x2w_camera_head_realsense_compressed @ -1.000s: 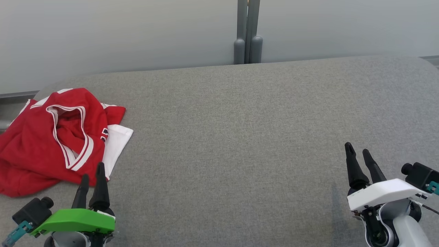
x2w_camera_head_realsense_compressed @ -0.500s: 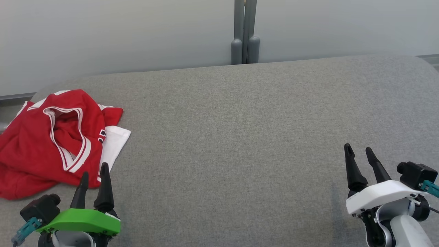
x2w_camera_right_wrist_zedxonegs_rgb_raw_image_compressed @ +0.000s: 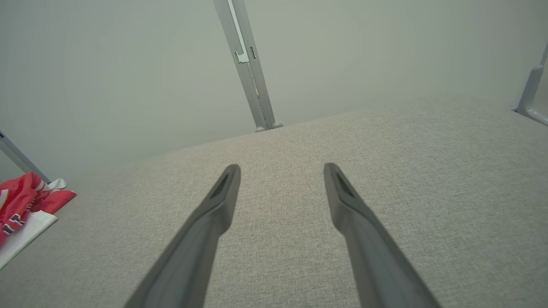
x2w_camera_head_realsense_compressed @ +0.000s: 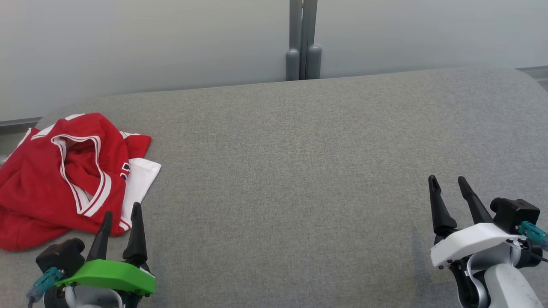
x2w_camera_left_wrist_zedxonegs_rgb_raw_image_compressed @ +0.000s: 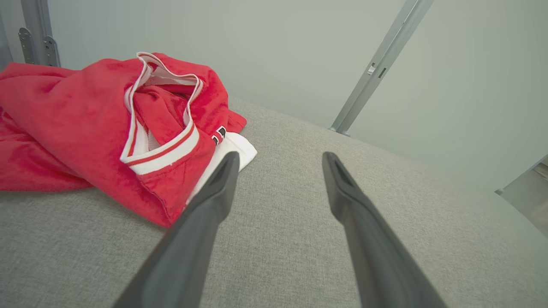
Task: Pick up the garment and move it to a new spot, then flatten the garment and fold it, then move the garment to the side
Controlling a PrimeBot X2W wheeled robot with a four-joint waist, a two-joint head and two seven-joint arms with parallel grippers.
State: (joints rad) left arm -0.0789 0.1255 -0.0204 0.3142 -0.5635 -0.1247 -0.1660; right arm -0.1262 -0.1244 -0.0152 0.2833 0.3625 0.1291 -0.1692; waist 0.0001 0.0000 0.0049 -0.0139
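Lying crumpled on the grey surface (x2w_camera_head_realsense_compressed: 299, 171), the red garment (x2w_camera_head_realsense_compressed: 55, 171) sits just beyond the left gripper (x2w_camera_head_realsense_compressed: 121, 209), spread and empty; right gripper (x2w_camera_head_realsense_compressed: 447, 178), well apart, likewise spread, empty.

I get soft, bright, even light on every feed; the pale frosted wall panel (x2w_camera_head_realsense_compressed: 171, 51) is lit flat and smooth. The grey woven fabric surface (x2w_camera_head_realsense_compressed: 299, 171) reads sharp in the head view and turns a touch cooler and lighter towards its right side. The white-shelled right gripper (x2w_camera_head_realsense_compressed: 447, 179) throws only a faint shadow to its left, and the crumpled red jersey with white trim (x2w_camera_left_wrist_zedxonegs_rgb_raw_image_compressed: 85, 119) a thin one under its near edge. Both wrist feeds bend wide: the grey metal post (x2w_camera_right_wrist_zedxonegs_rgb_raw_image_compressed: 248, 77) leans, and the dark fingers (x2w_camera_right_wrist_zedxonegs_rgb_raw_image_compressed: 201, 239) go soft near the bottom edge.
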